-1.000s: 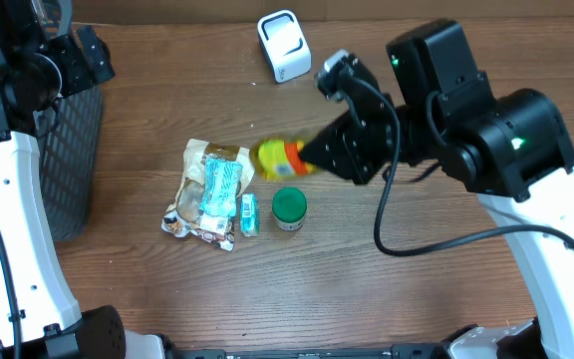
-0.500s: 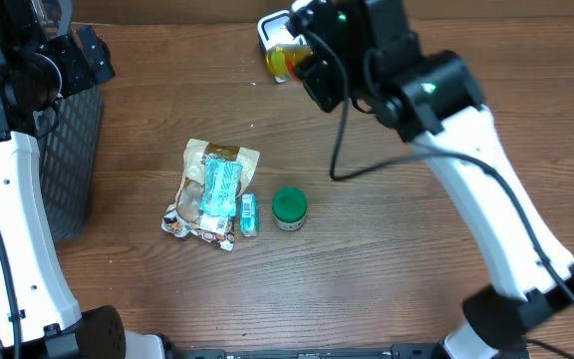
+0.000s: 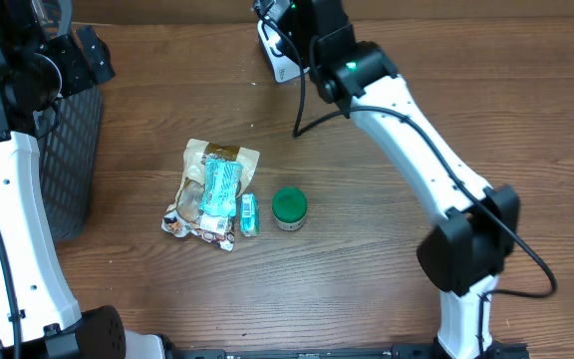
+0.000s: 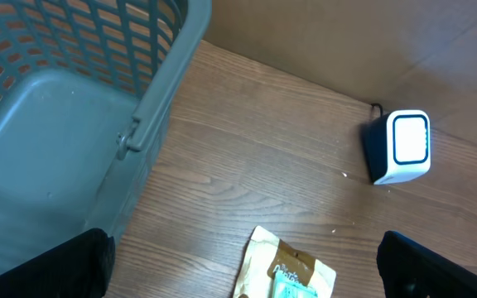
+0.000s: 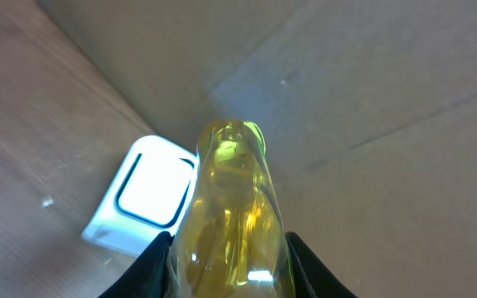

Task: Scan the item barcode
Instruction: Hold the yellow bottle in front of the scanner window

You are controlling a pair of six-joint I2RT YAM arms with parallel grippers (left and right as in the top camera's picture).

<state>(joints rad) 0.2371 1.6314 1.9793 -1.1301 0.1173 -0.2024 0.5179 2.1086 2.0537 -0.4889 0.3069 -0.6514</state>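
Observation:
A clear yellow bottle (image 5: pixel 232 215) fills the right wrist view, with my right gripper (image 5: pixel 230 273) shut on its sides. Its tip hangs just above and to the right of the white scanner (image 5: pixel 147 194), whose glowing window faces up. In the overhead view the right arm (image 3: pixel 367 80) reaches to the table's far edge and covers most of the scanner (image 3: pixel 279 64); the bottle is hidden there. My left gripper (image 4: pixel 247 277) stands open over the table with nothing between its black fingers (image 4: pixel 56 265). The scanner (image 4: pixel 404 145) also shows at the right of the left wrist view.
A grey mesh basket (image 3: pixel 68 150) stands at the left edge. Mid-table lie a brown and white pouch (image 3: pixel 212 189), a small teal box (image 3: pixel 249 214) and a green-lidded jar (image 3: pixel 289 207). A cardboard wall backs the table.
The right arm has carried the yellow bottle from above the middle of the table to the far edge, over the scanner. The left arm has not moved.

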